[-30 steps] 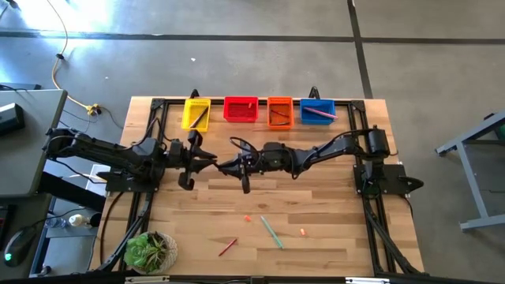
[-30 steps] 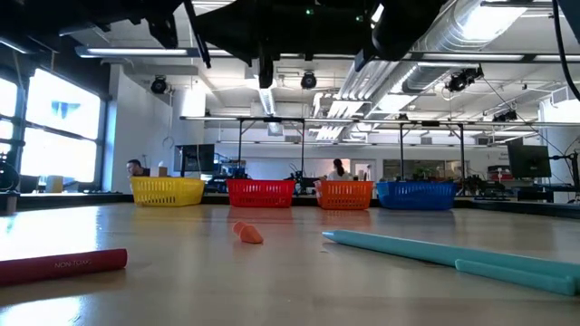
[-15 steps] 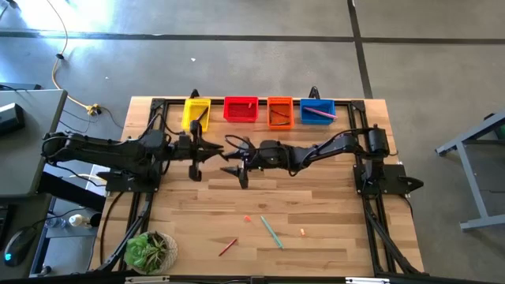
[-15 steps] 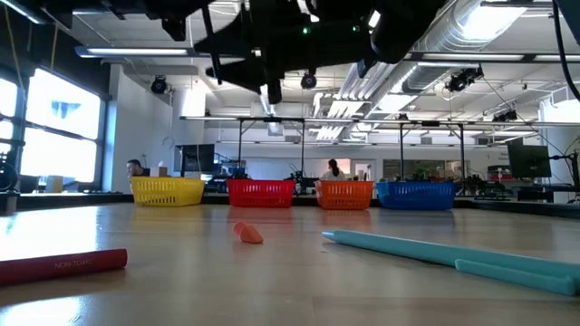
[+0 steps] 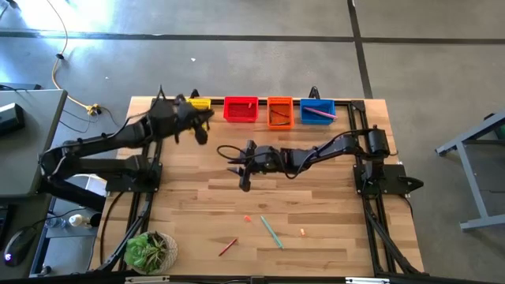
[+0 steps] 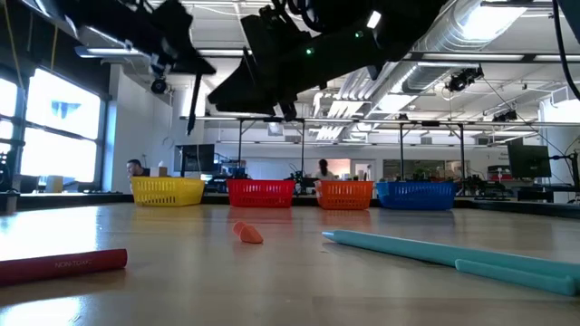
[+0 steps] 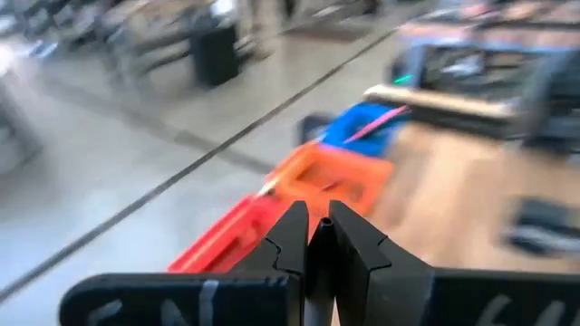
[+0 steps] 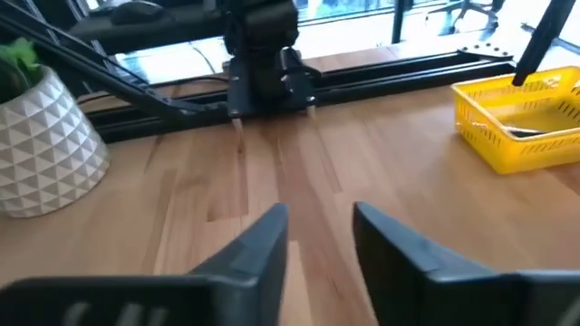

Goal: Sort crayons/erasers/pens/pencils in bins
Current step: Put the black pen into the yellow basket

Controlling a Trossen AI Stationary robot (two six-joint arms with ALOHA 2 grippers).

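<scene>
From above, the four bins line the far edge of the surface (image 5: pixel 316 229): yellow bin (image 5: pixel 200 103), red bin (image 5: pixel 241 109), orange bin (image 5: pixel 280 111) and blue bin (image 5: pixel 317 110), set in a row so each kind gets its own tray. The left gripper (image 5: pixel 199 126) sits beside the yellow bin, likely to drop something there. The right gripper (image 5: pixel 243 167) hangs over mid-surface, well apart from the loose items near the front: two erasers (image 5: pixel 248 218) (image 5: pixel 301 232), a teal pen (image 5: pixel 271 232) and a red crayon (image 5: pixel 227 247).

From table height, one eraser (image 6: pixel 247 233), the teal pen (image 6: pixel 453 256) and the red crayon (image 6: pixel 62 263) lie flat, untouched, the bins behind them.

In the left wrist view, the jaws are pressed together around something thin and dark; what it is I cannot tell.

In the right wrist view, the jaws stand apart and empty, probably ready for the next pick; a white plant pot (image 8: pixel 41 149) stands beyond.
</scene>
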